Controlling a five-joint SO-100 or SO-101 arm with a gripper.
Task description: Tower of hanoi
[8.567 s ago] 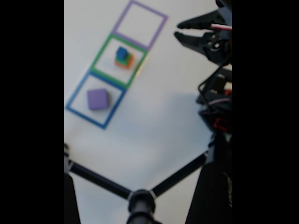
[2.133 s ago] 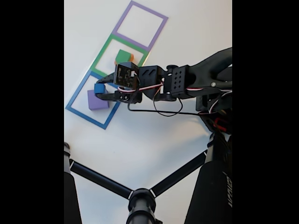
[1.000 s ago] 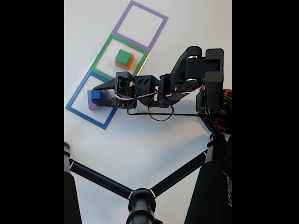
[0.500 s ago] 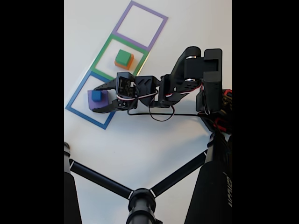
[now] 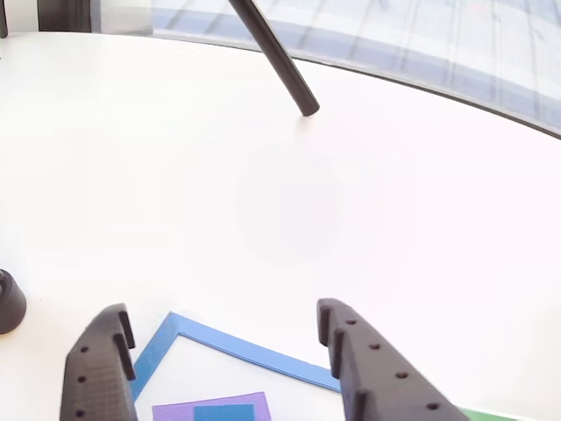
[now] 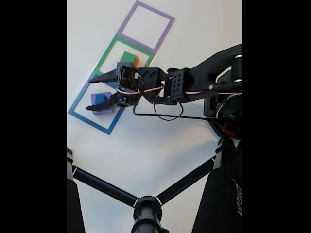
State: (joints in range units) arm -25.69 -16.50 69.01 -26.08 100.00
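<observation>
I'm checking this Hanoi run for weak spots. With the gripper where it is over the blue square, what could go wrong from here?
1. The open gripper hangs right over the blue cube on the purple block; a low or sideways pull-out could clip the cube and knock it off.
2. The next piece, the green block on the orange block, sits partly hidden behind the arm in the fixed view, so a grasp there may be misjudged.

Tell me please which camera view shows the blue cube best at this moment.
The fixed view shows it best: the blue cube sits on the purple block inside the blue tape square, partly behind the open gripper. The other view shows just its top edge at the bottom of the picture.
</observation>
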